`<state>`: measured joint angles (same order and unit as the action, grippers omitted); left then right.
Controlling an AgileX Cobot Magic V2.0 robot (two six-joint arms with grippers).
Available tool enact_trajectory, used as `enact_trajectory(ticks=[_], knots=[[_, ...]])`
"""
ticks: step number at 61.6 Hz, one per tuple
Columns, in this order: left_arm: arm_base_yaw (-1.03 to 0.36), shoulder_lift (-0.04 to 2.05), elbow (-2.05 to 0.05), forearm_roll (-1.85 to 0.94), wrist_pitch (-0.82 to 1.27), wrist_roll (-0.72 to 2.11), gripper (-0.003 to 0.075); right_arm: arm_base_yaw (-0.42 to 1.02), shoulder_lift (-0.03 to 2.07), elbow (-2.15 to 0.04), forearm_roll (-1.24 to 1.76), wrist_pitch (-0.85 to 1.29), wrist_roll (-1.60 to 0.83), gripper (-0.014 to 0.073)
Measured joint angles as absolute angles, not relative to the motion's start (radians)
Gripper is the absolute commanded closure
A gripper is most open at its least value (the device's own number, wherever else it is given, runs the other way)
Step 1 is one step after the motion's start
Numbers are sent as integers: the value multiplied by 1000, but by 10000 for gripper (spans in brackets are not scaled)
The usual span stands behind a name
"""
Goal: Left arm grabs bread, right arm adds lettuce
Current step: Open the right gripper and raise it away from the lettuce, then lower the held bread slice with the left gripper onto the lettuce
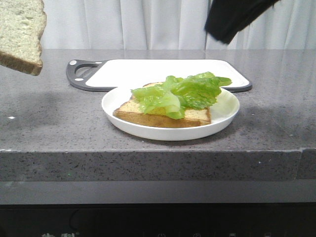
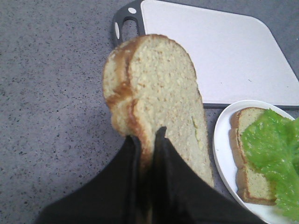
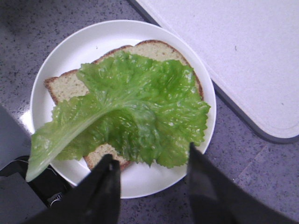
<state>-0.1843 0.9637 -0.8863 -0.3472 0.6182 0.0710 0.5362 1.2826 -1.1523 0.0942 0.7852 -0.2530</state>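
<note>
Grey speckled stone forms the countertop (image 1: 54, 128), its thick front edge closest to the front camera, with a dark band below it. On that counter sits a round white plate (image 1: 224, 116) holding a flat slice of bread (image 1: 163, 117), and the lettuce (image 1: 185, 94) lies draped over this slice, its ruffled green leaf covering most of the top face. From the right wrist view the lettuce (image 3: 140, 112) spreads across the flat slice (image 3: 65, 86), one long end reaching out over the plate rim (image 3: 70, 44).

Behind the plate lies a white cutting board (image 1: 148, 69) with a dark grey border and handle, flat on the counter. A pale curtain (image 1: 123, 24) hangs across the back of the room.

At the upper left of the front view, the bread (image 1: 19, 34) hangs in the air, well apart from the plate. The left wrist view shows the left arm's gripper (image 2: 148, 140) pinched on the lower edge of the bread (image 2: 163, 93), black fingers (image 2: 126, 168) pressing on either side of the crust, with the slice held upright above the counter beside the plate (image 2: 222, 140).

The right arm (image 1: 232, 17) appears as a dark shape at the upper right, above the counter. Its gripper (image 3: 152, 163) hovers over the near edge of the plate with the two fingers (image 3: 105, 186) spread wide and nothing between them.
</note>
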Motion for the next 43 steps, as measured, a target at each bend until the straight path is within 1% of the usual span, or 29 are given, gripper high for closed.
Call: enact_trajectory(ticks=[4, 6, 7, 10, 20, 28, 36, 43], knots=[[-184, 964, -886, -347, 618, 71, 739, 536, 1247, -1147, 94, 786, -253, 605], [-184, 964, -886, -347, 618, 71, 739, 536, 1232, -1143, 94, 786, -253, 657], [-184, 964, -886, -347, 618, 71, 739, 536, 1225, -1140, 94, 786, -253, 668], [-184, 964, -886, -347, 618, 71, 739, 536, 1195, -1127, 94, 786, -253, 650], [-184, 964, -886, -349, 616, 71, 739, 536, 1110, -1050, 94, 762, -251, 652], [-184, 964, -886, -410, 620, 71, 739, 536, 1000, -955, 94, 705, -251, 652], [-184, 992, -919, -579, 651, 171, 739, 536, 884, -863, 94, 652, -251, 652], [-184, 1054, -952, -830, 728, 327, 739, 536, 807, -783, 76, 618, -251, 652]])
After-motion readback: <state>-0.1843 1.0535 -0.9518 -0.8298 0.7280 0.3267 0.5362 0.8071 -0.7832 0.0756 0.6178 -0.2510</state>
